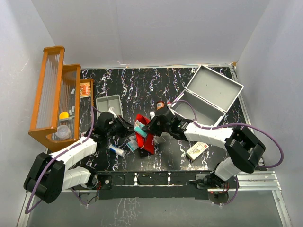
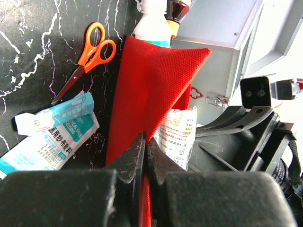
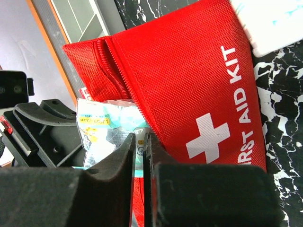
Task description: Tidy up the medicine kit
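Note:
The medicine kit (image 1: 210, 94) is a light-grey metal case, lid open, at the back right; its wall also shows in the left wrist view (image 2: 222, 42). A red first-aid pouch (image 1: 146, 137) stands on edge at the table's middle. My left gripper (image 1: 129, 127) is shut on the pouch's edge (image 2: 156, 90), the red fabric pinched between its jaws (image 2: 146, 142). My right gripper (image 1: 150, 125) is shut on a clear printed packet (image 3: 104, 125) at the pouch's unzipped mouth (image 3: 189, 80). The packet also shows beside the pouch in the left wrist view (image 2: 177, 132).
Orange scissors (image 2: 90, 52) and teal-and-white sachets (image 2: 52, 137) lie left of the pouch. A small grey tray (image 1: 109, 104) and a wooden rack (image 1: 54, 99) are at the left. A white box (image 1: 197, 150), a small tube (image 1: 116, 150) and a brown bottle (image 1: 161, 104) lie nearby.

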`<state>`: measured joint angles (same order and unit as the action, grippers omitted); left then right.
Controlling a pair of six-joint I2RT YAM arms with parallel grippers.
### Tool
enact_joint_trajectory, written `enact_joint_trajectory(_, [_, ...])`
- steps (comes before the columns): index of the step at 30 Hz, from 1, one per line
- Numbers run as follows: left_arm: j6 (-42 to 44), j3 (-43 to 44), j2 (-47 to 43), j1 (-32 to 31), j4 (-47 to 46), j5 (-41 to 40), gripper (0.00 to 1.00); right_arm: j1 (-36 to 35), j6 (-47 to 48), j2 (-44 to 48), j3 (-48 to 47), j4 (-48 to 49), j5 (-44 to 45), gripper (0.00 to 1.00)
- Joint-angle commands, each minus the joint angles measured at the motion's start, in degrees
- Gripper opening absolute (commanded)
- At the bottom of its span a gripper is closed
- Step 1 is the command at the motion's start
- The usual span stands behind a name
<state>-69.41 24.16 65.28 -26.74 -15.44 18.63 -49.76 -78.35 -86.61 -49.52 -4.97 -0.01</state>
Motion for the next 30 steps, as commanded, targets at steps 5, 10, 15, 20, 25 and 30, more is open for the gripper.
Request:
enact_joint_trajectory(5, [4.43, 3.82, -0.91, -0.15, 2.12, 1.39, 0.0, 0.06, 6.61, 1.32, -3.94, -1.03, 4.52, 0.27])
enact_joint_trajectory(10, [6.15, 4.9, -0.11, -0.14, 1.85, 2.64, 0.0, 0.07, 13.64, 2.41, -9.07, -8.53, 6.79, 0.4])
enact_joint_trajectory(15, [8.65, 6.17, 0.52, -0.15, 2.61, 3.39, 0.0, 0.09, 20.66, 5.6, -10.93, -10.44, 6.84, 0.47])
enact_joint_trajectory(20, [10.76, 7.27, 0.54, -0.15, 3.29, 3.79, 0.0, -0.05, 29.08, 3.63, -14.45, -12.88, 0.8, 0.48])
enact_joint_trajectory(25, [10.86, 7.15, 1.16, -0.13, 2.21, 5.13, 0.0, -0.07, 33.8, 1.21, -16.45, -13.68, -2.51, 0.48])
enact_joint_trajectory(30, [10.89, 7.04, 1.55, -0.15, 1.26, 6.2, 0.0, -0.13, 35.33, -2.53, -20.9, -16.87, -4.21, 0.51])
